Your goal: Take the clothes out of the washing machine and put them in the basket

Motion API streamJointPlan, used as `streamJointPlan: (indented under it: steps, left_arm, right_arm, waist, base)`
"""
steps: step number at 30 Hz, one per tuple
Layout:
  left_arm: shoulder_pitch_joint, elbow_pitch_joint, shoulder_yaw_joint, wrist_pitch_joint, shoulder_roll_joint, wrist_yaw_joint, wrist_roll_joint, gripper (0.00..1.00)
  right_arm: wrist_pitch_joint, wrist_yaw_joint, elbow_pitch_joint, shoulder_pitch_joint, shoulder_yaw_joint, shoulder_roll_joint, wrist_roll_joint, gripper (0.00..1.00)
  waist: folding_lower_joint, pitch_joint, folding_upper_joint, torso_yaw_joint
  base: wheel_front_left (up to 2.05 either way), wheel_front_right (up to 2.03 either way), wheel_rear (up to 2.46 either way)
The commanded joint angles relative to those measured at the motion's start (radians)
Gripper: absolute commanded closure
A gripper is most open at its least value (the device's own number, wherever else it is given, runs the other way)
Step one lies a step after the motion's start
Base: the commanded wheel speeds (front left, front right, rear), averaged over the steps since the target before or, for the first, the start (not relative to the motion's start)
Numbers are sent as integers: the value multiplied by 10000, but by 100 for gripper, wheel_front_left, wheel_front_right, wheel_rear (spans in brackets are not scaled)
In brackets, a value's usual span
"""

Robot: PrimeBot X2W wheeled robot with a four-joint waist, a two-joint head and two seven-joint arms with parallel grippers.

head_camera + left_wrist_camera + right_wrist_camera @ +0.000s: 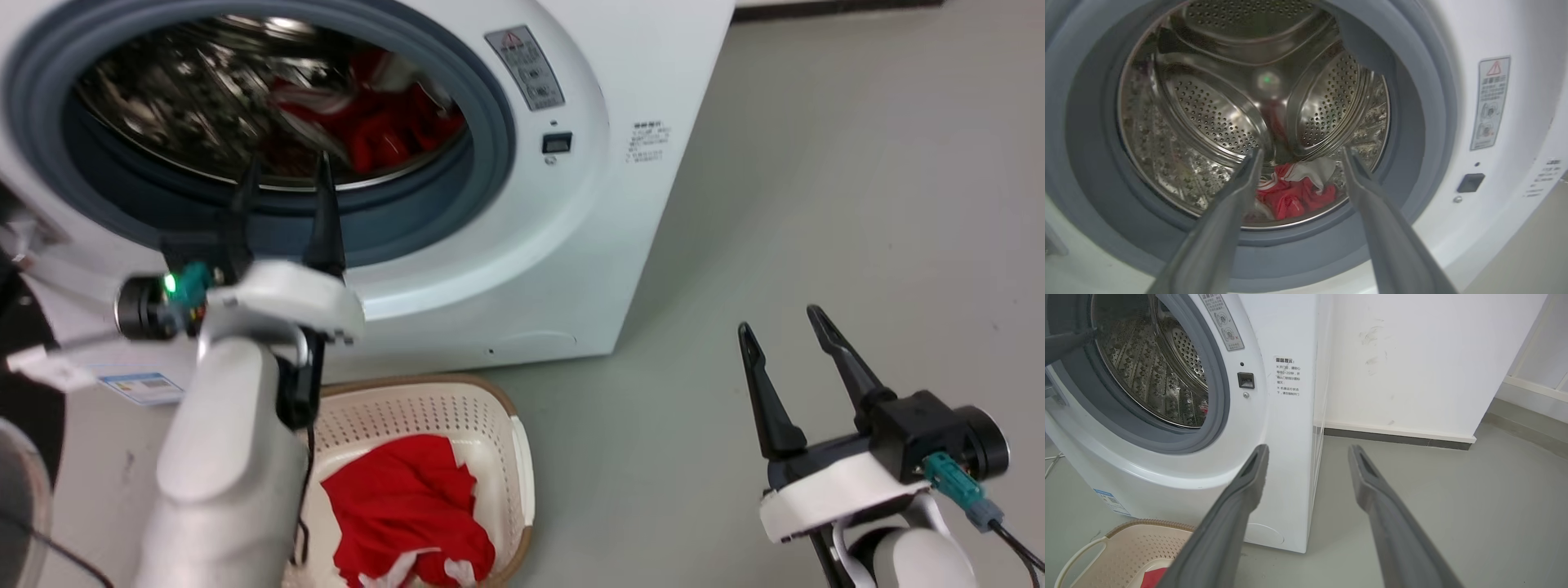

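The washing machine (571, 245) stands on a smooth grey floor (857, 204) against a white wall (1412, 355). The left gripper (286, 175), fingers spread and empty, faces red clothes (1294, 196) low in the drum (1208, 106). Another red garment (404, 506) lies in the basket (522, 457). The right gripper (780, 322) hangs spread above the floor.
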Motion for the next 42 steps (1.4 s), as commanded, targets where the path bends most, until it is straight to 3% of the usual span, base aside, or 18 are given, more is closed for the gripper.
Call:
streamJointPlan:
  steps: [1,13,22,32,41,42]
  left_arm:
    - [-415,221,28,36,102,-56,-1,0]
    - [-4735,3483,-17,1647,1659,-324,259,0]
    - [-7458,4837,-390,4405,2830,-598,571,0]
    - [-9209,5182,-357,7735,3900,-313,523,0]
    - [-9090,4712,-531,10353,3976,177,545,0]
    - [-9023,4589,-484,10552,3957,260,481,37]
  right_arm:
    - [-76,-7,-42,-229,64,10,60,0]
    - [-932,-7,717,-1629,816,18,1029,0]
    - [-1285,-7,1401,-2395,1489,22,1936,0]
    - [-1304,-7,1370,-2563,2165,21,2717,0]
    - [-1303,-7,1274,-2383,2296,16,2970,0]
    - [-1304,-7,1255,-2379,2304,16,2988,0]
  waist:
    - [0,607,0,-356]
    - [0,3499,0,-1832]
    - [0,5106,0,-2815]
    - [0,6025,0,-3805]
    - [0,6063,0,-3964]
    - [0,6060,0,-3965]
  base:
    - [0,0,0]
    - [0,0,0]
    - [0,0,0]
    - [0,0,0]
    - [0,0,0]
    - [0,0,0]
